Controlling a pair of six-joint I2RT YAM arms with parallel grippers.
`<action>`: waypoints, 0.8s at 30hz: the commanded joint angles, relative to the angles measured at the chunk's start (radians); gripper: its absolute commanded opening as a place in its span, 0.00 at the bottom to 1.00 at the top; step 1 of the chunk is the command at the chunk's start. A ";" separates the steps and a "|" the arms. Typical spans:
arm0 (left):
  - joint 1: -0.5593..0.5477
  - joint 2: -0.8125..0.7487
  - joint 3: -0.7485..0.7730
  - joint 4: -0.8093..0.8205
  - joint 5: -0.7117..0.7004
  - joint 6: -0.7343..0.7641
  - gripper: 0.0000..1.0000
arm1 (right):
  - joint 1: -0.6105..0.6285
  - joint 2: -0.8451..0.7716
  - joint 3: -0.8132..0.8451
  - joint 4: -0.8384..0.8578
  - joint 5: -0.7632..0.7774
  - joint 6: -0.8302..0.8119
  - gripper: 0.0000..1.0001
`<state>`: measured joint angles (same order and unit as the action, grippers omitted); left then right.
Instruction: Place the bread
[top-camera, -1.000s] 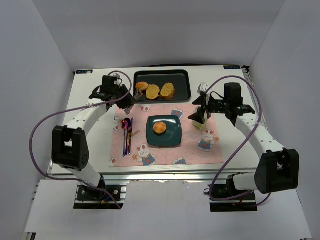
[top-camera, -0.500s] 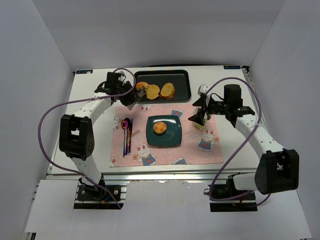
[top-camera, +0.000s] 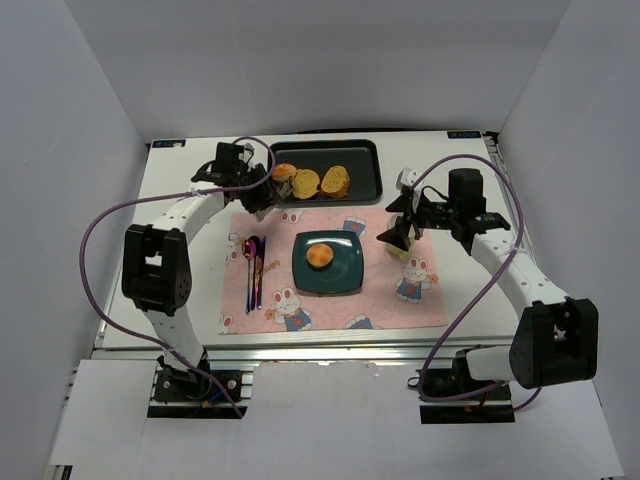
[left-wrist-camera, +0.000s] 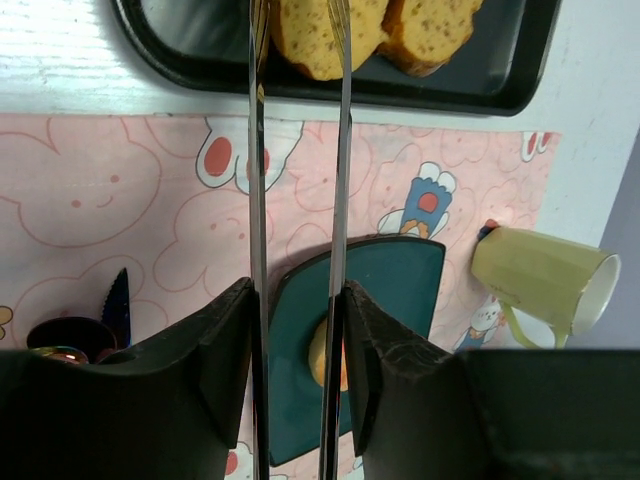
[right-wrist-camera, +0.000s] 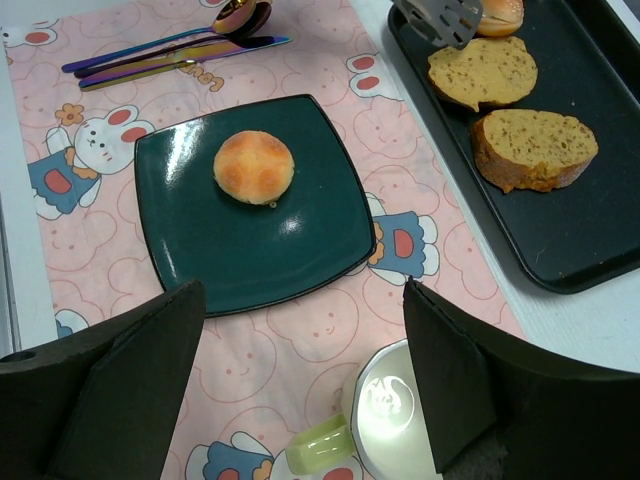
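Observation:
One round bun (top-camera: 319, 256) (right-wrist-camera: 254, 167) lies on the dark-green square plate (top-camera: 345, 278) (right-wrist-camera: 190, 240). Another bun (top-camera: 284, 172) (right-wrist-camera: 503, 12) and two toasted slices (top-camera: 306, 183) (top-camera: 335, 181) lie in the black tray (top-camera: 366, 160). My left gripper (top-camera: 252, 186) (left-wrist-camera: 298, 300) is shut on metal tongs (left-wrist-camera: 256, 200). The tongs' perforated tip (right-wrist-camera: 440, 20) hovers at the tray's left end, right beside the bun there. In the left wrist view the nearer slice (left-wrist-camera: 305, 35) shows between the two blades. My right gripper (top-camera: 398, 236) (right-wrist-camera: 303, 295) hangs open and empty above a green cup (right-wrist-camera: 400, 415).
A pink rabbit-print mat (top-camera: 400, 300) lies under the plate. Shiny cutlery (top-camera: 254, 265) lies on its left side. The green cup (left-wrist-camera: 540, 275) stands upright right of the plate. The tray's right end holds nothing. White walls close in the table.
My left arm has moved the tongs slightly down and to the right, beside the bun in the tray. The right arm has not moved.

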<state>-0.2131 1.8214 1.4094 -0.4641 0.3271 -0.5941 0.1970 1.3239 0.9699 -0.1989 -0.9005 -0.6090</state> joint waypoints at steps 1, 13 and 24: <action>0.000 -0.002 0.048 -0.027 0.020 0.036 0.49 | -0.004 0.005 0.027 0.029 -0.021 0.003 0.84; 0.000 0.018 0.042 -0.004 0.056 0.036 0.51 | -0.005 0.009 0.027 0.027 -0.018 0.005 0.84; 0.000 0.045 0.045 -0.013 0.067 0.039 0.51 | -0.004 0.005 0.023 0.029 -0.018 0.006 0.84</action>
<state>-0.2131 1.8774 1.4288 -0.4919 0.3702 -0.5587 0.1967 1.3323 0.9699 -0.1989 -0.9001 -0.6083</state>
